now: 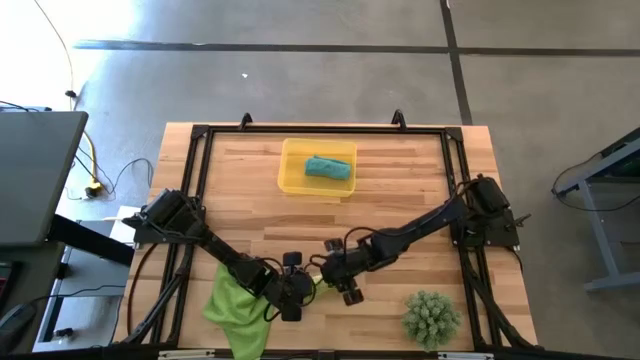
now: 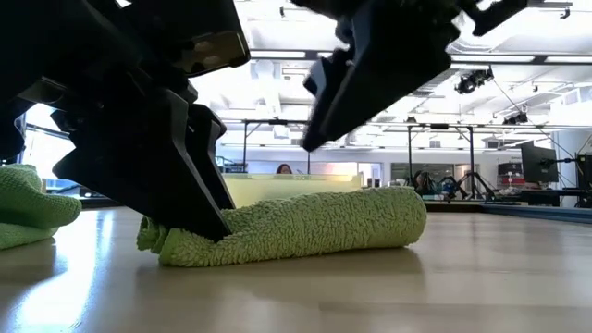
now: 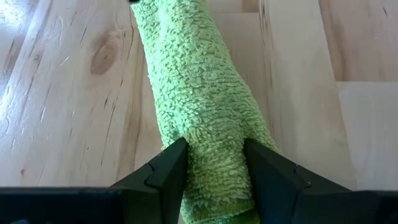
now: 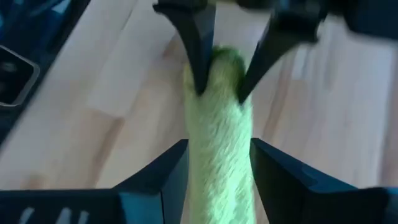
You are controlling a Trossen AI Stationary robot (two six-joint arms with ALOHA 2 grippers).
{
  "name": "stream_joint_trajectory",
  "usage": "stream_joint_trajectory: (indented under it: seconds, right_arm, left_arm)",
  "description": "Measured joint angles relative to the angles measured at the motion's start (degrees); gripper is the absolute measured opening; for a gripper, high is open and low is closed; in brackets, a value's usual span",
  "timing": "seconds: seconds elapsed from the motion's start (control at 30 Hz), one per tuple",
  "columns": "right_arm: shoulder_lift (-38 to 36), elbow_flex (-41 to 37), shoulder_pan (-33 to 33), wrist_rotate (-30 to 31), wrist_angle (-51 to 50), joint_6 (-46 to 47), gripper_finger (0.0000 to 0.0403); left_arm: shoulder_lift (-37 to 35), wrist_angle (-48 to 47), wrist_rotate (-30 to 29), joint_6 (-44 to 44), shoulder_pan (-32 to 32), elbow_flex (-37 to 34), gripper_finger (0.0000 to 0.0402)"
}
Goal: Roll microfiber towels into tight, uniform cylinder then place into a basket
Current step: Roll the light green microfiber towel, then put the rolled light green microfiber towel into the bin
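A lime-green microfiber towel, rolled into a cylinder (image 2: pixel 305 227), lies along the table near its front edge. My left gripper (image 3: pixel 214 149) is shut on its left end. My right gripper (image 4: pixel 217 149) is open, and the low view shows it hanging above the roll's middle, clear of it. In its own wrist view its fingers stand on either side of the roll without touching. A second lime-green towel (image 1: pixel 235 310) lies loose in a heap at the near left. A teal rolled towel (image 1: pixel 328 168) lies in the yellow basket (image 1: pixel 292 182) at the far middle. My left gripper pinches the roll's left end (image 3: pixel 214 183) between its two fingers (image 3: pixel 177 162), one on each side. The fingers slant down from the table's left and lie along the roll. The roll rests on the table along its whole length, dented in where the fingers meet it (image 2: pixel 199 231).
A spiky green ball-shaped plant (image 1: pixel 432 315) stands at the near right. Black frame rails (image 1: pixel 200 170) run along the table's left, right and far sides. Bare wood (image 1: pixel 400 190) lies between the basket and the arms.
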Motion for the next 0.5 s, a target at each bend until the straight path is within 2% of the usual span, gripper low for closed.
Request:
stream_joint_trajectory:
  seconds: [0.2,0.5]
  right_arm:
    - [0.1,-4.0,2.6,7.5,8.1,-4.7,0.0163]
    - [4.0,-7.9,2.6,7.2,19.1,-4.5,0.0163]
  left_arm:
    - [0.0,-0.1,0.0,-1.2,-0.4,0.0,0.0147]
    - [0.1,-0.1,0.1,-3.0,-0.4,0.0,0.0147]
